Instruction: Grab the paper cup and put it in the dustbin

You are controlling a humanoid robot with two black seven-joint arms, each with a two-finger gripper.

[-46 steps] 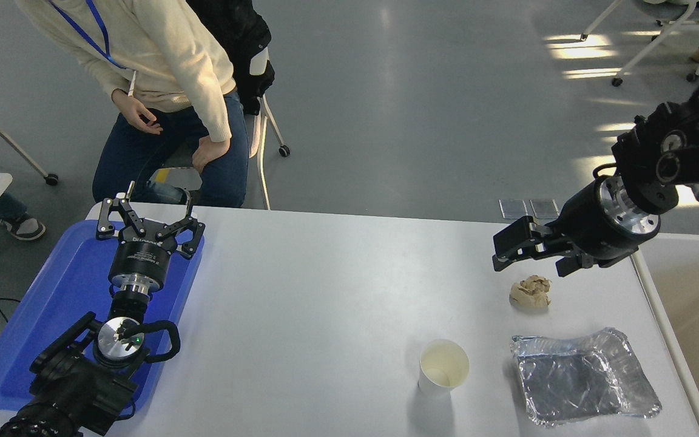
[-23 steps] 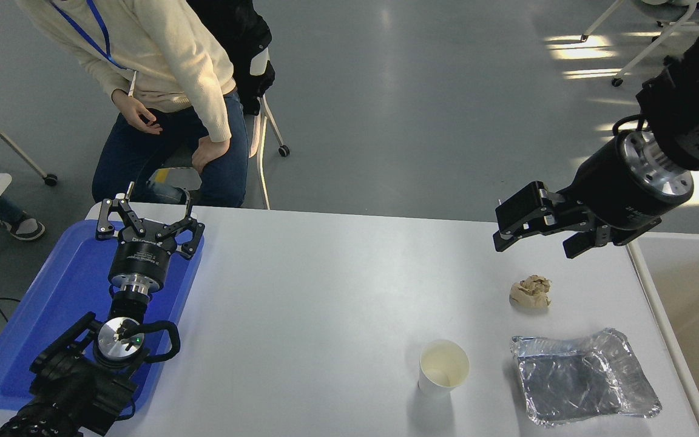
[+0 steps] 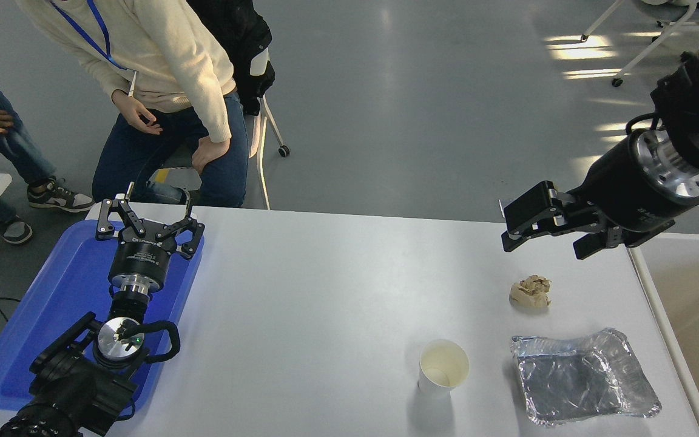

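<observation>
The small white paper cup (image 3: pixel 443 368), tapered with a cream inside, stands upright on the white table (image 3: pixel 325 291) in the lower middle-right of the frame, nothing touching it. Just to its right lies a crinkled silver foil tray (image 3: pixel 586 376), apart from the cup by a narrow strip of table. Above the tray, toward the right middle, sits a crumpled tan paper ball (image 3: pixel 530 291), well clear of the cup.

The right hand (image 3: pixel 547 227) hangs in the air at the upper right of the table, above and beyond the paper ball, its black fingers spread wide and holding nothing. Its arm runs off to the upper right edge. The paper ball lies between that hand and the cup, and the foil tray lies to the cup's right; the cup's left and top are open.

The large dustbin (image 3: pixel 698 303), beige inside with an off-white rim, shows at the right edge of the frame, just beside the table's right edge.

The left hand (image 3: pixel 149 221) is parked at the lower left over a blue plastic tray (image 3: pixel 28 340), its fingers spread open and empty.

A seated person in a cream sweater (image 3: pixel 161 54) and jeans is at the upper left, behind the table's far edge; another person's leg (image 3: pixel 3 139) shows at the far left
</observation>
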